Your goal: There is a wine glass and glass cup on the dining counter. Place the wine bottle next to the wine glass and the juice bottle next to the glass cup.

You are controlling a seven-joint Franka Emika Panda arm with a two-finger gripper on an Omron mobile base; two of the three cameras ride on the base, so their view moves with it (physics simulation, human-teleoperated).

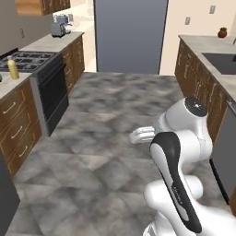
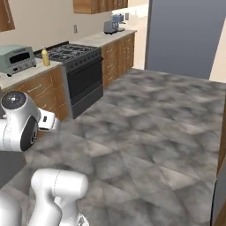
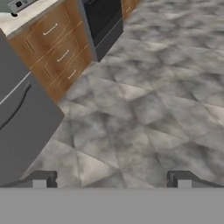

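Observation:
The juice bottle [image 1: 13,68], small and yellow with a pale cap, stands on the worktop just left of the gas stove [image 1: 28,60]; the right base view shows the juice bottle [image 2: 45,57] between the stove and a grey toaster oven [image 2: 16,58]. My gripper [image 3: 113,179] is open with nothing between its fingertips [image 3: 43,179], and it looks down at the grey stone floor, well short of that worktop. The arm is folded close to the base. The wine bottle, wine glass, glass cup and dining counter are out of view.
A black oven front [image 1: 53,92] and wooden drawers [image 3: 59,52] line the left side. A grey appliance panel [image 3: 22,118] is close by the hand. A tall grey panel [image 1: 129,34] stands ahead, and a sink counter [image 1: 216,60] runs along the right. Between them lies open floor [image 1: 115,120].

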